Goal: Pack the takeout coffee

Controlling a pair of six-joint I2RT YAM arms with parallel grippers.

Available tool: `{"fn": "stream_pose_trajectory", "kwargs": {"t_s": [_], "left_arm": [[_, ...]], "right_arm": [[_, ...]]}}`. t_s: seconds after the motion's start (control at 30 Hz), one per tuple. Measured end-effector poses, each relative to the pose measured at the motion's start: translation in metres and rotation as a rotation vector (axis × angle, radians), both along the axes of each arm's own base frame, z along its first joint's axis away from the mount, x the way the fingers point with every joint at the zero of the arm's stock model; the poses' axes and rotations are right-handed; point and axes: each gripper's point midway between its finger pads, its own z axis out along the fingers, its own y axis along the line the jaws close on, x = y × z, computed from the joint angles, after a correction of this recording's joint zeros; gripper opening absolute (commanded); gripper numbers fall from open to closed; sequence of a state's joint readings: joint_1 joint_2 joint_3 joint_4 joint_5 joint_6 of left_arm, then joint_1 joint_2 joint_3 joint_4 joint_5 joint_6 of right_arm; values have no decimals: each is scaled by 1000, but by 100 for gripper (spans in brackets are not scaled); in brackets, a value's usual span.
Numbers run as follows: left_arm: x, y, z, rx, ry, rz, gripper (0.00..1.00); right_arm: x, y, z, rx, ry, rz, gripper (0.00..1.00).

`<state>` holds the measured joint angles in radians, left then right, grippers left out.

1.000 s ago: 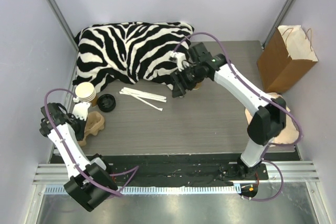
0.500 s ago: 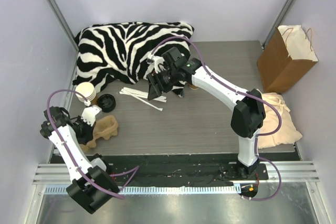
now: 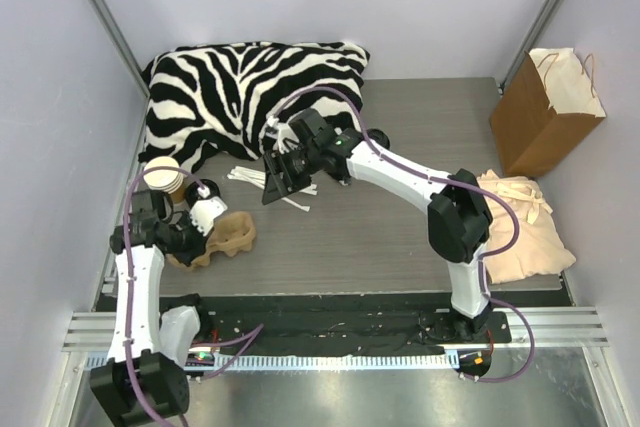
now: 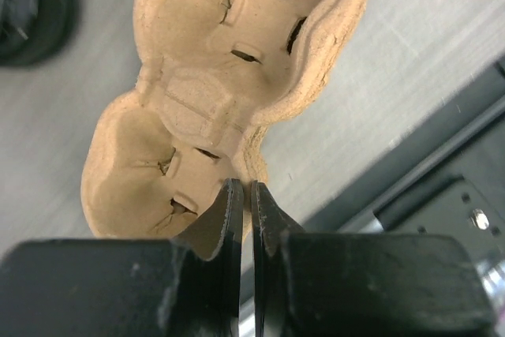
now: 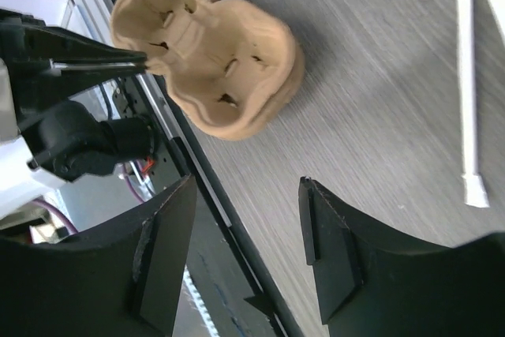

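My left gripper (image 3: 200,230) (image 4: 243,189) is shut on the rim of a tan pulp cup carrier (image 3: 228,235) (image 4: 237,61), which is held just above the table at the near left. The carrier also shows in the right wrist view (image 5: 209,69). My right gripper (image 3: 272,183) (image 5: 248,183) is open and empty, above the white straws (image 3: 285,187) (image 5: 465,76). A round black top (image 3: 378,136) peeks out behind the right forearm; it looks like the lid of the takeout coffee, whose cup body is hidden.
A stack of lidless brown cups (image 3: 162,175) stands at the far left. A loose black lid (image 3: 196,191) (image 4: 31,5) lies beside it. A zebra cushion (image 3: 240,92) fills the back left. A brown paper bag (image 3: 545,112) and beige cloth (image 3: 520,227) are at the right.
My left gripper has drawn the carrier to the right, away from the table's left edge. My right gripper has swung left from the coffee cup to above the straws.
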<state>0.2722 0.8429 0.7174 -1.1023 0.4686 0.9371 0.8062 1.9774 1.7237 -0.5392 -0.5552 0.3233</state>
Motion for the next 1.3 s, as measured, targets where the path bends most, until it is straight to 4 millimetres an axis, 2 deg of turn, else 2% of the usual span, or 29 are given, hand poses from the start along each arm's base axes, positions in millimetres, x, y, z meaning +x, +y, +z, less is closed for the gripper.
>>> {"fn": "stream_pose_trajectory", "kwargs": {"t_s": [0.23, 0.37, 0.5, 0.7, 0.93, 1.3], "left_arm": [[20, -12, -1, 11, -96, 34, 0], [18, -17, -4, 22, -138, 35, 0], [17, -18, -6, 34, -154, 32, 0], [18, -19, -6, 33, -155, 40, 0], [19, -19, -6, 35, -159, 39, 0], [18, -19, -6, 35, -159, 36, 0]], "right_arm": [[-5, 11, -34, -26, 125, -68, 69], [-1, 16, -53, -41, 176, -105, 69], [2, 20, -69, -50, 217, -135, 65], [4, 30, -78, -30, 254, -151, 57], [6, 45, -78, 5, 284, -144, 48], [2, 53, -79, 35, 334, -136, 38]]}}
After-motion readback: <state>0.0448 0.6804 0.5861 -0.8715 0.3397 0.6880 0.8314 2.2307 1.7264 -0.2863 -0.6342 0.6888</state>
